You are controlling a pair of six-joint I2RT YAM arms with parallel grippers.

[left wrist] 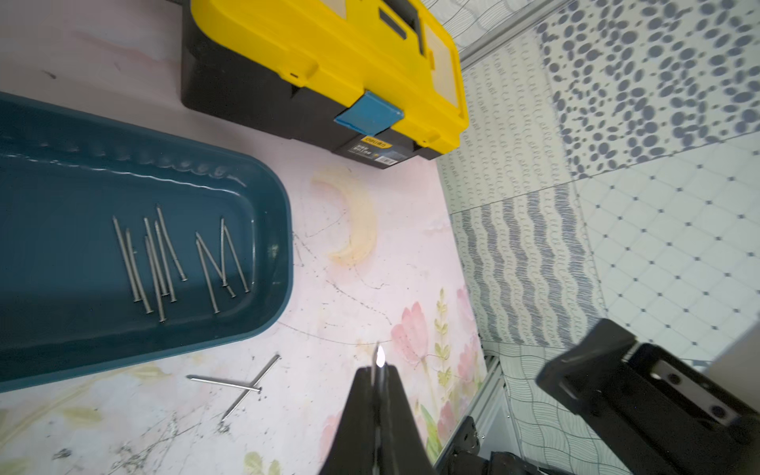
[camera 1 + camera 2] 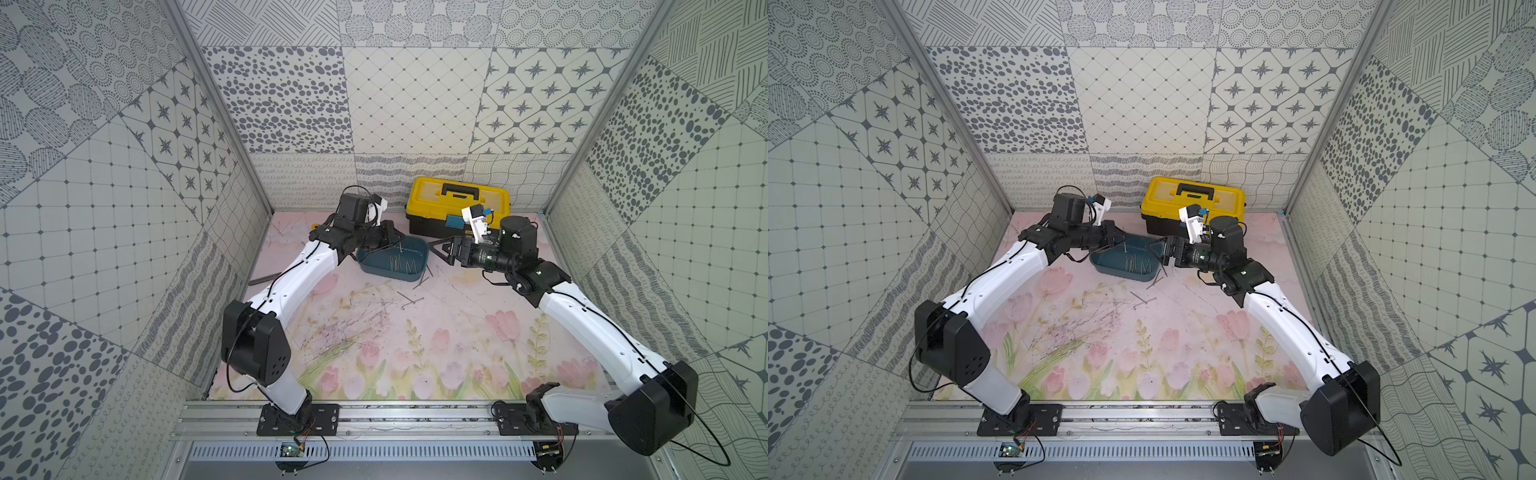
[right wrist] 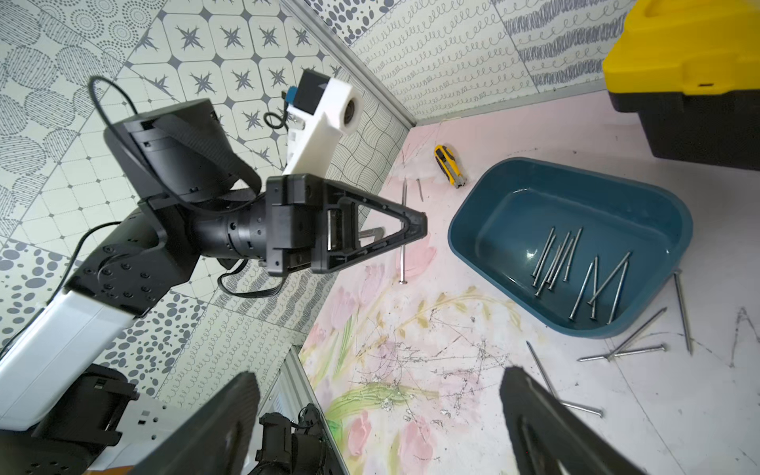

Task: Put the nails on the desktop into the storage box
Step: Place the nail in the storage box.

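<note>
Nearest to us, in the left wrist view, the left gripper (image 1: 378, 372) has its 2 black fingers pressed together on 1 thin grey metal nail (image 1: 379, 357); only its bright tip shows there. The right wrist view shows this nail upright across the fingertips. In both top views it shows against the middle back part of the small teal-blue plastic storage box (image 2: 370, 266), but we cannot tell whether it hangs over the box or beside it. The right gripper (image 3: 378, 372) is spread wide near the box's right end, its fingers cut off by the frame edge. Inside the box more nails (image 1: 164, 263) lie in 2 loose bunches, overlapping too much for a sure count. On the pale pink flower-printed desktop (image 2: 457, 340), 2 crossed nails (image 2: 411, 300) lie in front of the box, 1 partly hidden behind a right finger in the right wrist view, and several more (image 3: 637, 333) lie just beside its right corner. A yellow-and-black plastic toolbox (image 2: 457, 199) stands at the back. A yellow utility knife (image 3: 450, 166) lies left of the box, barely showing past the left arm in the top views. A dark metal bar (image 2: 262, 280) is half covered by that arm.
</note>
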